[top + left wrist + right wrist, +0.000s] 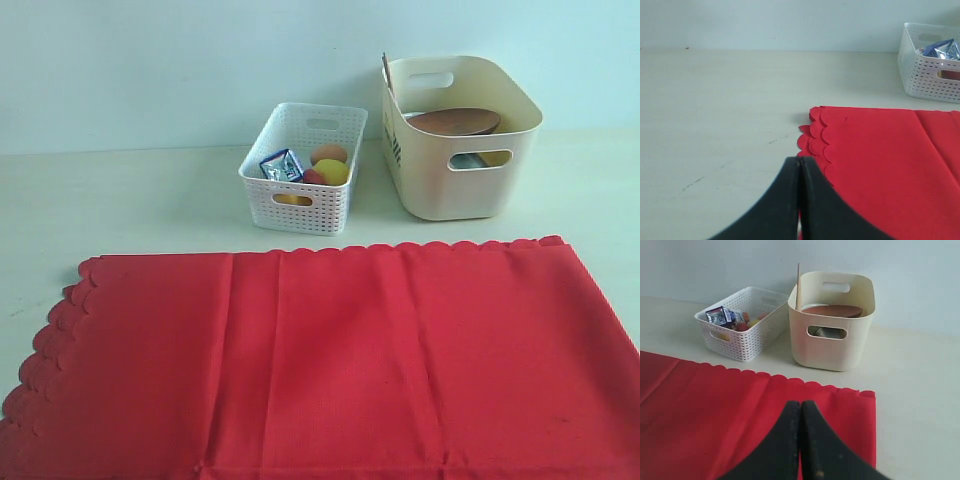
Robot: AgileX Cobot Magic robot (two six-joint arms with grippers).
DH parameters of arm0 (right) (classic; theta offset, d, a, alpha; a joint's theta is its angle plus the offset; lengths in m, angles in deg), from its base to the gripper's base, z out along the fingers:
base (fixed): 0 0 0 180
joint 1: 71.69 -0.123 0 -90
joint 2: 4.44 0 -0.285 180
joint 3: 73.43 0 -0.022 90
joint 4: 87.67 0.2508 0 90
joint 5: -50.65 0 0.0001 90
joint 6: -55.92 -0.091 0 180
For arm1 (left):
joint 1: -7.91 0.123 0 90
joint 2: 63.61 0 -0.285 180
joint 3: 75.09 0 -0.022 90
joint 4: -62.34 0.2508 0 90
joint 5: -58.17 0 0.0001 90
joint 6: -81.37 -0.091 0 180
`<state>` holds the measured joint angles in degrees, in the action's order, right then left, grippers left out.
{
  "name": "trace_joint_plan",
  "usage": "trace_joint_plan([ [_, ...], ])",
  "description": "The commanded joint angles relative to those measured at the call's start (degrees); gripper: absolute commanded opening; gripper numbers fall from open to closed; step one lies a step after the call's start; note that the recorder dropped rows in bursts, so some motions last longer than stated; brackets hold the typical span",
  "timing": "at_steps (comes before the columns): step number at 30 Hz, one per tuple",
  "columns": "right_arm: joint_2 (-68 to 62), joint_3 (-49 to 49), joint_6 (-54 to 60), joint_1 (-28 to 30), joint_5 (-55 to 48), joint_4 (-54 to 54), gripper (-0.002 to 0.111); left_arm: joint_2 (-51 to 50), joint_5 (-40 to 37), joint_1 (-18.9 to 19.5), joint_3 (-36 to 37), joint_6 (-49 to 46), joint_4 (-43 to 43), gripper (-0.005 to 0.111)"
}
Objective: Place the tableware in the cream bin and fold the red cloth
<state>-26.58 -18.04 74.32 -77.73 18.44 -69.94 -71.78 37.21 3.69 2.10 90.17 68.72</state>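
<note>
The red cloth (350, 350) lies flat across the near table, with two layers of scalloped edge showing at its left end (815, 140). Behind it stands the cream bin (465, 190), holding the round brown wooden plate (455, 121) and the light wooden chopsticks (385, 70), which lean in a corner. Something metallic shows through the bin's handle cutout (827, 332). The other tableware is hidden. My left gripper (800, 161) is shut, tips over the cloth's left scalloped edge. My right gripper (801, 404) is shut and held high at the near side, well short of the cloth's far right corner. Neither gripper shows in the exterior view.
A white perforated basket (300, 185) stands left of the cream bin, holding a blue-and-white snack packet (282, 165) and foods. Bare pale tabletop (715, 125) stretches left of the cloth. A pale wall closes the back.
</note>
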Motion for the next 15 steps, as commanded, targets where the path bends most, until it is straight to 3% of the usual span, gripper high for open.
trace_joint_plan([
  [1, 0.32, 1.05, 0.61, 0.06, 2.26, -0.18, 0.0, 0.38, -0.01, -0.47, 0.03, 0.22, 0.05, 0.0],
  [6, 0.32, 1.04, 0.61, 0.06, 2.37, -0.07, 0.0, -0.16, -1.22, -0.47, -3.45, 0.22, 0.05, 0.0],
  [15, 0.32, 1.04, 0.61, 0.06, 2.36, 0.17, 0.0, -10.54, -1.22, -0.47, -12.83, 0.22, 0.05, 0.0],
])
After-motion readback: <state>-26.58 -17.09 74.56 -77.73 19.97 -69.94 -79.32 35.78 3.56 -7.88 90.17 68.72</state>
